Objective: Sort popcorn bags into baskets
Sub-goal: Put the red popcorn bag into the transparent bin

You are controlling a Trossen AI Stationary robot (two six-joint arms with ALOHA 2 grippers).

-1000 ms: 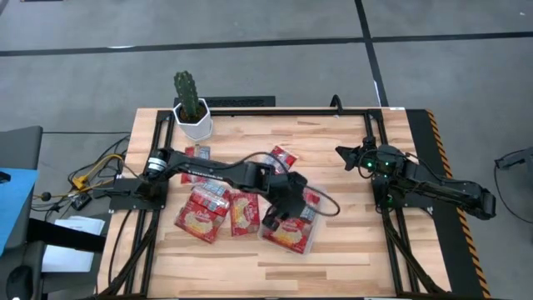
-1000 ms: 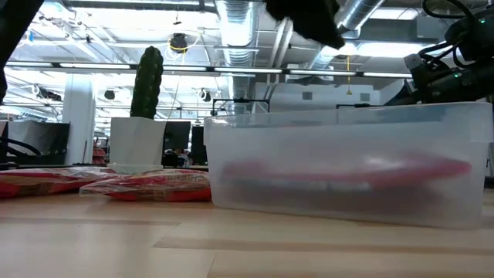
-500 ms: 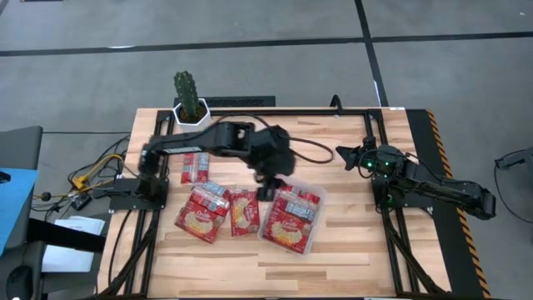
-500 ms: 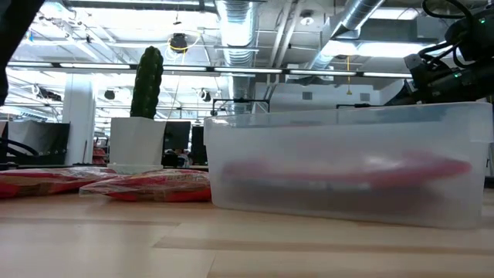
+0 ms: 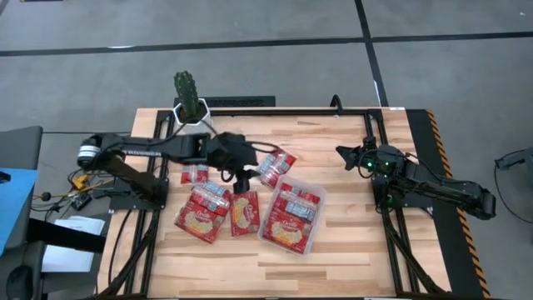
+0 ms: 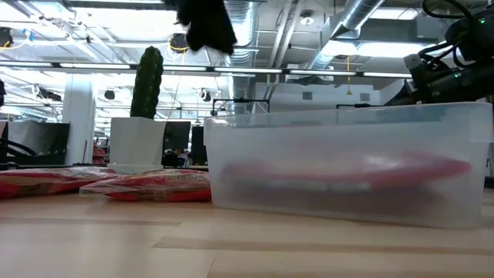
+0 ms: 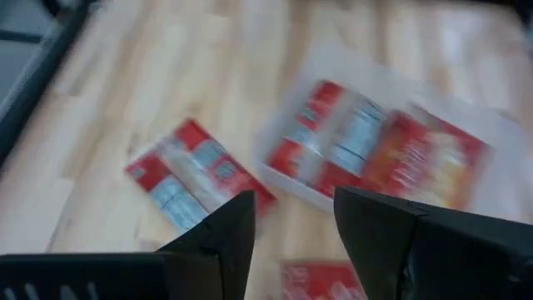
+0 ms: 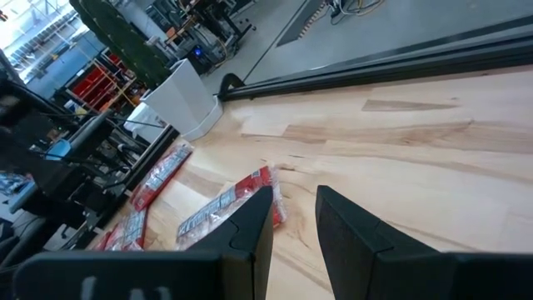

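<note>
Left hand (image 5: 242,177) hovers empty above loose popcorn bags (image 5: 218,210).

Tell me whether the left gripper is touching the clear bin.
Apart. In the high view the left gripper hangs over the loose popcorn bags, with bare wood between it and the clear bin.

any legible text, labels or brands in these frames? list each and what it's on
None can be read.
Popcorn bags: printed panels in red, cream and silver, too small in the high view, blurred in the left wrist view.
Clear bin: no label visible.
White cactus pot: no visible markings.
</note>
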